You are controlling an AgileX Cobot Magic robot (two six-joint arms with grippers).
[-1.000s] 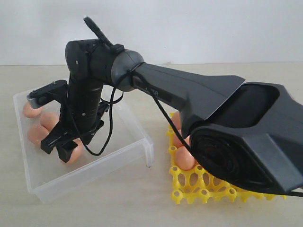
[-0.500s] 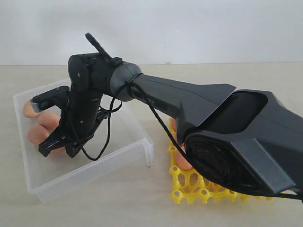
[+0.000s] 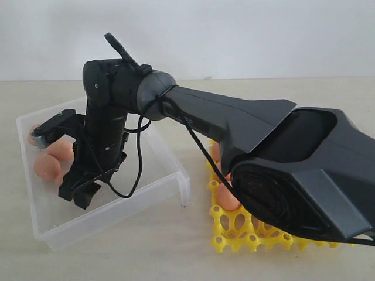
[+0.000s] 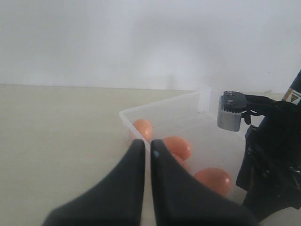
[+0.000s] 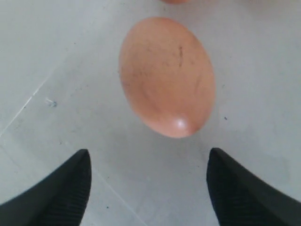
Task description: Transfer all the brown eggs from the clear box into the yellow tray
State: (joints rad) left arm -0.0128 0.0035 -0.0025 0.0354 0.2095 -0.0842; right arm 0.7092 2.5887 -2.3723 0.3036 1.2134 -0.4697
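Note:
My right gripper [image 3: 76,196] reaches across into the clear box [image 3: 170,178] at the left and stands open, pointing down at the box floor. In the right wrist view a speckled brown egg [image 5: 167,75] lies on that floor just ahead of the open right gripper [image 5: 149,162], untouched. More brown eggs [image 3: 47,167] lie at the box's left end. The yellow tray [image 3: 246,234] at lower right holds brown eggs [image 3: 228,196], mostly hidden by the arm. My left gripper [image 4: 146,145] is shut and empty, outside the box's near corner.
The right arm's dark links [image 3: 281,158] fill the middle and right of the exterior view, covering most of the tray. The box's low walls [image 4: 134,120] ring the eggs. A beige tabletop [image 3: 146,252] runs in front, with a white wall behind.
The right gripper has shifted a little lower inside the box. The egg seen beside its fingers a second ago is now hidden behind it in the exterior view.

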